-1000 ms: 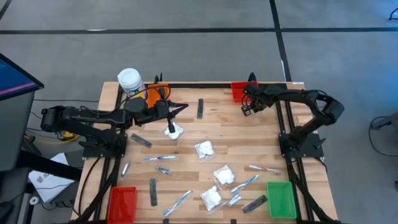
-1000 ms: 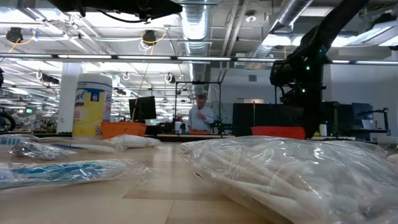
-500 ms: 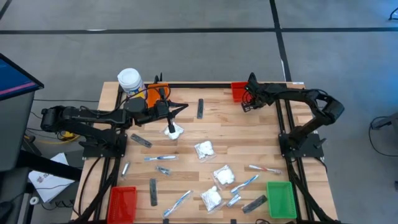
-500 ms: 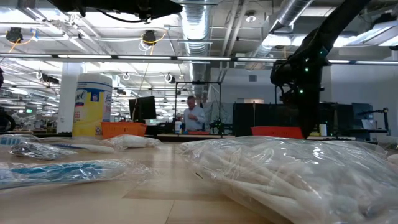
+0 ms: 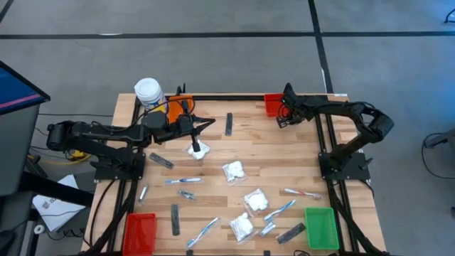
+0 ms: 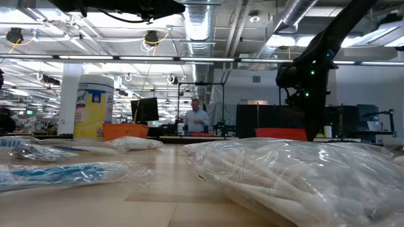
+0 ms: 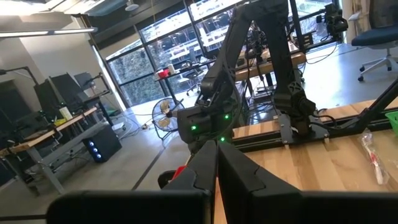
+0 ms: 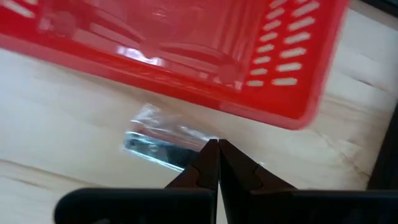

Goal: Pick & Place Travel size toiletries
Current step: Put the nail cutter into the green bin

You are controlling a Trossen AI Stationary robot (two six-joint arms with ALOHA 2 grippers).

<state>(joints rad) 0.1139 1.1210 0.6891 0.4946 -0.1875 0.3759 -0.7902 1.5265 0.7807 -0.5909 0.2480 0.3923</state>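
Right gripper (image 8: 213,144): jaws clenched on a silvery sachet (image 8: 163,144); over the last second it has edged slightly closer to the red bin (image 8: 186,43), now just ahead of the jaws. Drop likely imminent. Left gripper (image 5: 212,121): jaws clenched, empty, unmoved, a white packet (image 5: 200,149) just to the near side of its tips.

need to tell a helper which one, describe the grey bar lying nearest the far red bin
Start at the red bin on the table's far edge, by the right arm. Look toward the orange bin: the dark grey bar lies alone on bare wood between them, flat and dark, unlike the white packets.
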